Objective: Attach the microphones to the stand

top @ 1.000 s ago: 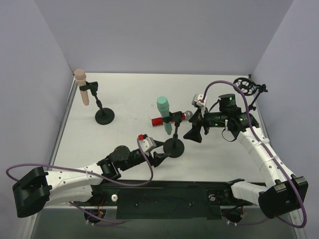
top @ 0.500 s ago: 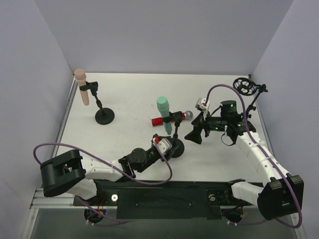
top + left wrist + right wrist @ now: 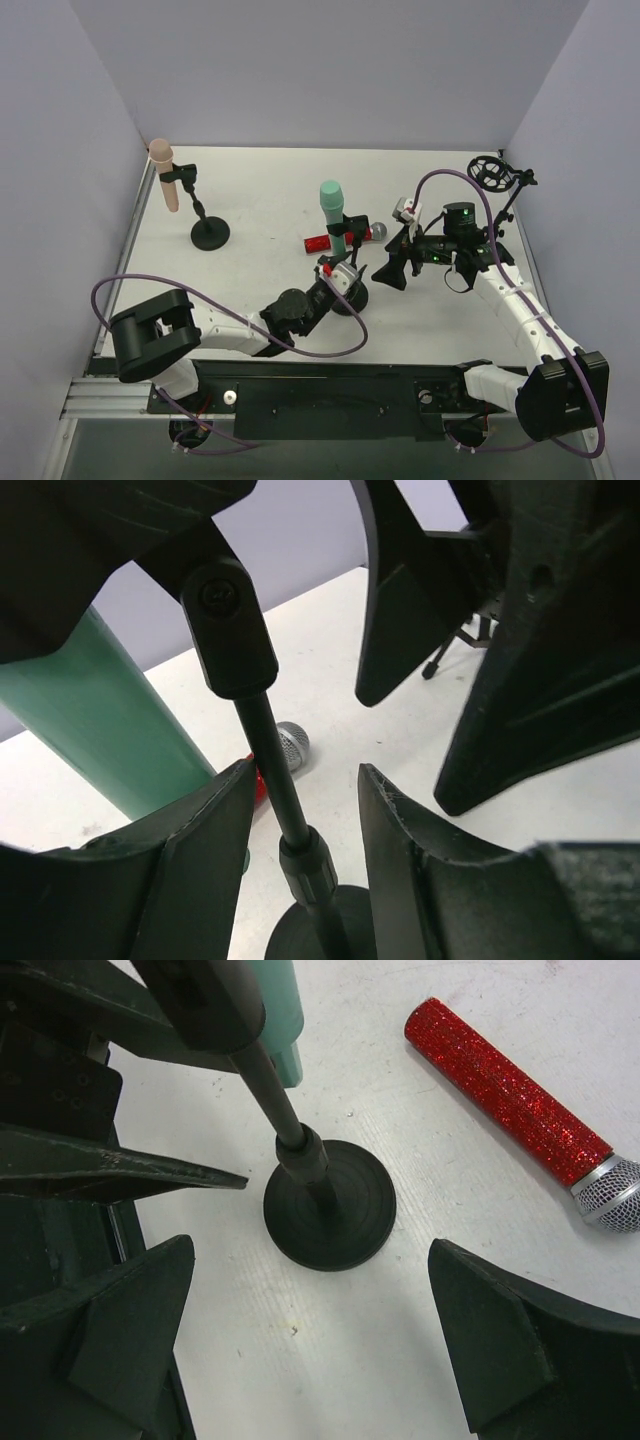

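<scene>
The mint green microphone [image 3: 333, 215] sits in the clip of the middle stand [image 3: 350, 297], nearly upright. My left gripper [image 3: 340, 275] is open with its fingers on either side of that stand's rod [image 3: 272, 755], just below the clip; the green microphone [image 3: 110, 720] is to its left. The glittery red microphone [image 3: 330, 241] lies flat on the table behind the stand, silver head [image 3: 612, 1195] to the right. My right gripper [image 3: 395, 262] is open and empty, hovering right of the stand base [image 3: 330, 1205]. The pale pink microphone [image 3: 165, 185] sits in the far left stand [image 3: 210, 233].
A third stand [image 3: 495, 175] with an empty round holder stands at the back right, behind my right arm. The two grippers are close together around the middle stand. Grey walls enclose the white table [image 3: 260, 190].
My left arm has swung right and put its open fingers around the middle stand's rod. The green microphone now stands more upright. My right gripper has come down a little.
</scene>
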You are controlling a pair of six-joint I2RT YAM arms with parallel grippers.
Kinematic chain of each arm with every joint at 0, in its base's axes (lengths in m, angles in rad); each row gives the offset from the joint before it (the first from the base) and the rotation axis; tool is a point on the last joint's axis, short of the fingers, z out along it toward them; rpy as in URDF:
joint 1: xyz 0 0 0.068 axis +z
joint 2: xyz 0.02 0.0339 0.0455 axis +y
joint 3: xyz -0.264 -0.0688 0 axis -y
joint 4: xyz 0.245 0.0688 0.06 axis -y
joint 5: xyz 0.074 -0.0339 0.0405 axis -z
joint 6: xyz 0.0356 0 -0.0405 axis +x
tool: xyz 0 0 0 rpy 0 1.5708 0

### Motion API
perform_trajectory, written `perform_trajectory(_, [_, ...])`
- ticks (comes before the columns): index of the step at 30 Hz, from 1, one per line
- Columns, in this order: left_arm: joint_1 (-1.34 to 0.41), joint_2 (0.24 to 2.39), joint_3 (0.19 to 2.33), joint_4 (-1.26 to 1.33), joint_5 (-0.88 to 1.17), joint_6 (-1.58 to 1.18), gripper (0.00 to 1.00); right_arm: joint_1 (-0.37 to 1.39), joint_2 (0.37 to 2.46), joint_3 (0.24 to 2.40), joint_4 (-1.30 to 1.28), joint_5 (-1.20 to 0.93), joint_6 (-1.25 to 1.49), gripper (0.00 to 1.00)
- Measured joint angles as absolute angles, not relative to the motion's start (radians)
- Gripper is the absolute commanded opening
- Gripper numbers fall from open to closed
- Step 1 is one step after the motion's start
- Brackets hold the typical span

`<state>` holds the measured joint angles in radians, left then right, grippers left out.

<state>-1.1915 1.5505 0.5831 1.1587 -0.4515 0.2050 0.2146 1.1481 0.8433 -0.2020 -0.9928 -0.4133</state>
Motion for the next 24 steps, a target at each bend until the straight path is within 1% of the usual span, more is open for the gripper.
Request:
perform_trajectory(9, [-1.192,1.592,0.616,1.173,-0.558,0.217,0.53,0.215,1.14,0.844,-0.211,-1.0,-0.421,0.96])
perform_trajectory(13, [-1.201,1.602,0.627,1.182,-0.601,0.217,0.51,0.215,1.139,0.844,-0.213,-1.001,-0.422,0.96])
perform_trajectory(14, [-1.203,1.608,0.632,1.187,-0.612,0.218,0.48,0.215,1.139,0.844,-0.213,-1.002,-0.423,0.96])
perform_trajectory(15, [-1.204,1.616,0.637,1.192,-0.622,0.218,0.42,0.215,1.139,0.844,-0.213,-1.003,-0.424,0.96])
perform_trajectory(18, [-1.204,1.637,0.653,1.202,-0.643,0.22,0.34,0.215,1.139,0.844,-0.214,-1.004,-0.424,0.96])
perform_trajectory(19, [-1.203,1.643,0.659,1.203,-0.652,0.222,0.28,0.215,1.139,0.844,-0.214,-1.004,-0.425,0.96])
perform_trajectory(21, [-1.203,1.654,0.671,1.209,-0.663,0.224,0.19,0.215,1.139,0.843,-0.214,-1.004,-0.426,0.96])
perform_trajectory(22, [-1.203,1.656,0.675,1.209,-0.662,0.219,0.16,0.215,1.139,0.844,-0.215,-1.005,-0.427,0.96])
perform_trajectory(23, [-1.204,1.657,0.676,1.211,-0.662,0.212,0.08,0.215,1.139,0.844,-0.215,-1.007,-0.428,0.96])
perform_trajectory(24, [-1.205,1.657,0.676,1.215,-0.657,0.211,0.04,0.215,1.139,0.844,-0.216,-1.008,-0.429,0.96])
